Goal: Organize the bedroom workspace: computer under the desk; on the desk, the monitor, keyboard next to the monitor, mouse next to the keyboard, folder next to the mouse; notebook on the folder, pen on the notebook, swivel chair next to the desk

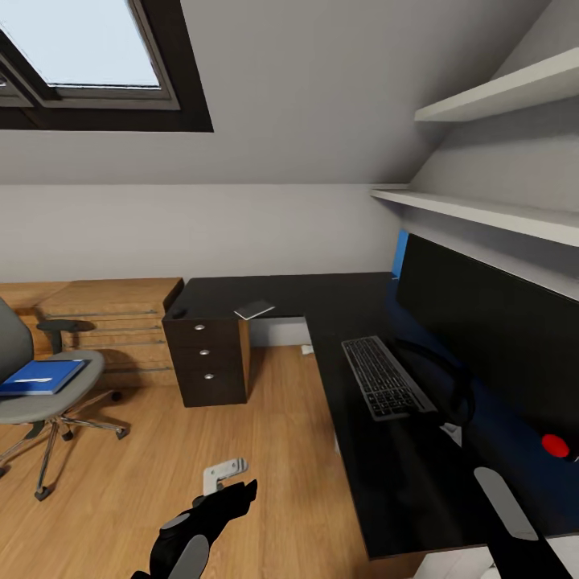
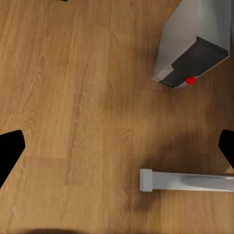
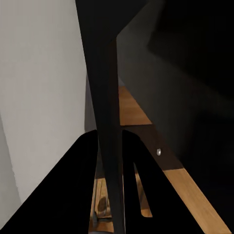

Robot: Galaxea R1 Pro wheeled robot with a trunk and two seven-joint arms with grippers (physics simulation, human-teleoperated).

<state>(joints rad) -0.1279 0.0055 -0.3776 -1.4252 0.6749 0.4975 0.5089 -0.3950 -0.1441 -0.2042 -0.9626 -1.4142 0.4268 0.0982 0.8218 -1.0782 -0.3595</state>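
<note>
head view bright and even, daylight from the dark-framed skylight (image 1: 88,56) at upper left; pale sloped ceiling softly shaded, no hard shadows. large glossy black l-shaped desk (image 1: 386,466) shows faint sheen, little detail in its dark top. very wide black flat monitor (image 1: 498,338) reads as a flat dark mass. honey-coloured wood floor (image 1: 273,450) evenly lit, with soft shadow under the grey fabric swivel chair (image 1: 40,386). straight lines lean toward the edges, wide-angle stretch. render slightly soft, with compression blur. left wrist view warm, evenly lit, diffuse dark patches on the floorboards. right wrist view dim, mostly black, high contrast against a pale wall (image 3: 39,87).
</note>
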